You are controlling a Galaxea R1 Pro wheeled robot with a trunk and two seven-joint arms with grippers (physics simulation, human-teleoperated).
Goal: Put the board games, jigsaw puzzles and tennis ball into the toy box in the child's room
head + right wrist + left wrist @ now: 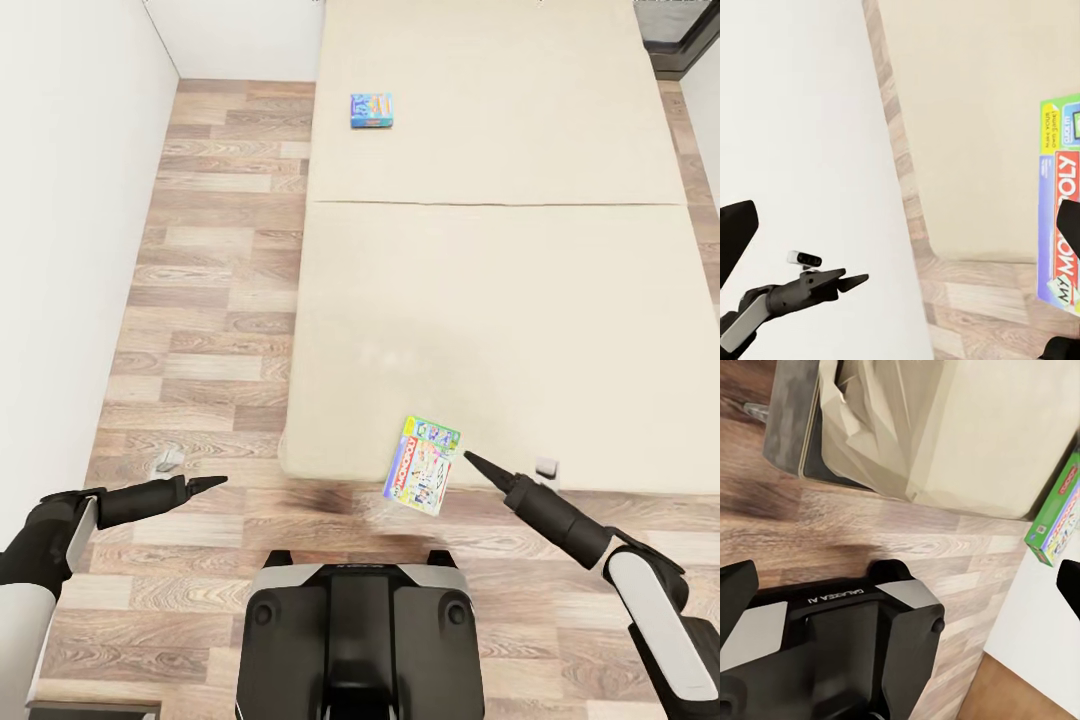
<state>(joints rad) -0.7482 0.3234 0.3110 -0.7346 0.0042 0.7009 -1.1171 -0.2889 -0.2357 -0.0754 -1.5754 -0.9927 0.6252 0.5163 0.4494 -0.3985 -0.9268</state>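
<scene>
The bed (500, 300), two beige mattress halves, stretches ahead of me. A large pale-green board game (423, 465) with a red title band lies at the bed's near edge, partly overhanging the floor; it also appears as the board game (1061, 217) and board game (1057, 514). A small blue board game (370, 110) lies far back near the bed's left edge. My right gripper (472, 460) hovers just right of the green game, open and holding nothing, its fingers (735, 240) set wide apart. My left gripper (215, 483) hangs over the floor left of the bed, open and empty.
A white wall (70, 250) runs along the left, with a strip of wood-plank floor (220, 300) between it and the bed. My dark base (360, 630) stands on the floor by the bed's near edge. A dark window frame (685, 45) shows at the far right.
</scene>
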